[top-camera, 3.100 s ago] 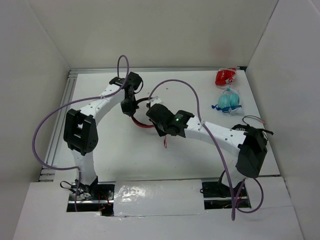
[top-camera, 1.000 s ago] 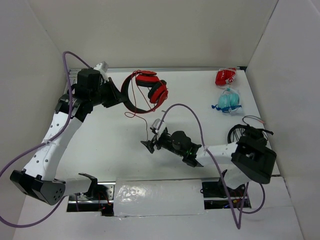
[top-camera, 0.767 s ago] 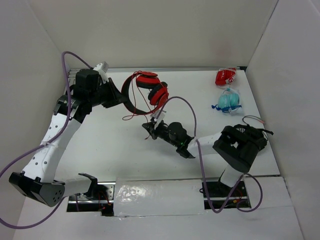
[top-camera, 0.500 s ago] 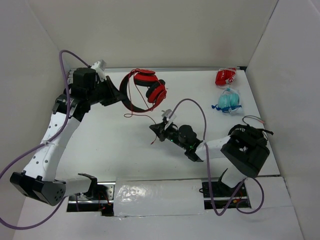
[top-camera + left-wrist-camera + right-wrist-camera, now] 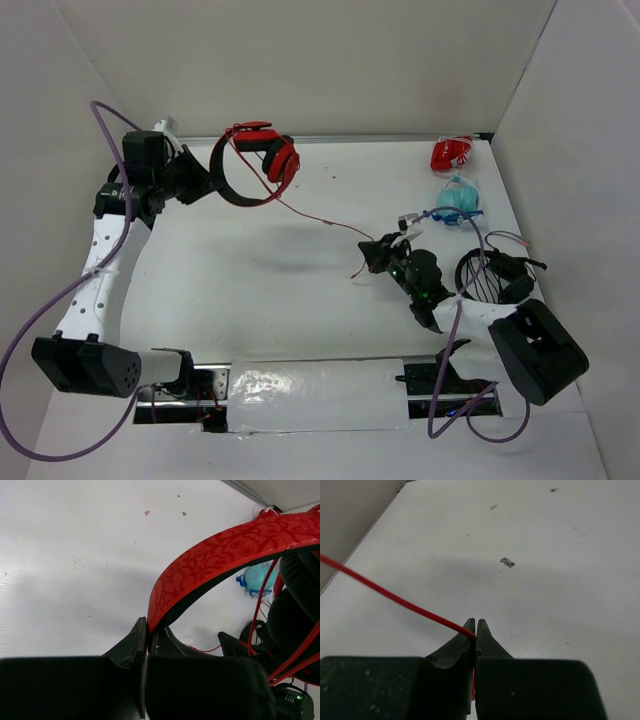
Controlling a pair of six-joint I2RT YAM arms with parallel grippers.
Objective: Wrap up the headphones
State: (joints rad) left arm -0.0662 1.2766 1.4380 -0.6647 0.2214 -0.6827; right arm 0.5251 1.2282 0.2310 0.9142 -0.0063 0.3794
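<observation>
At far left, left claw (image 5: pixel 205 180) is clamping the headphones (image 5: pixel 262 160) by the stiff band (image 5: pixel 220 555), holding them above the counter (image 5: pixel 250 300). Right claw (image 5: pixel 475 627) is pinching the cable (image 5: pixel 395 597), which is running taut between. Cable looking light, limp, fragile; band taking grip best. Wall (image 5: pixel 70 110) is crowding left; mid-counter is offering room.

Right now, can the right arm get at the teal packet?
Probably, as the teal packet lies close beside that arm. But the right tool is shut on the red cable, so it must let go first.
</observation>
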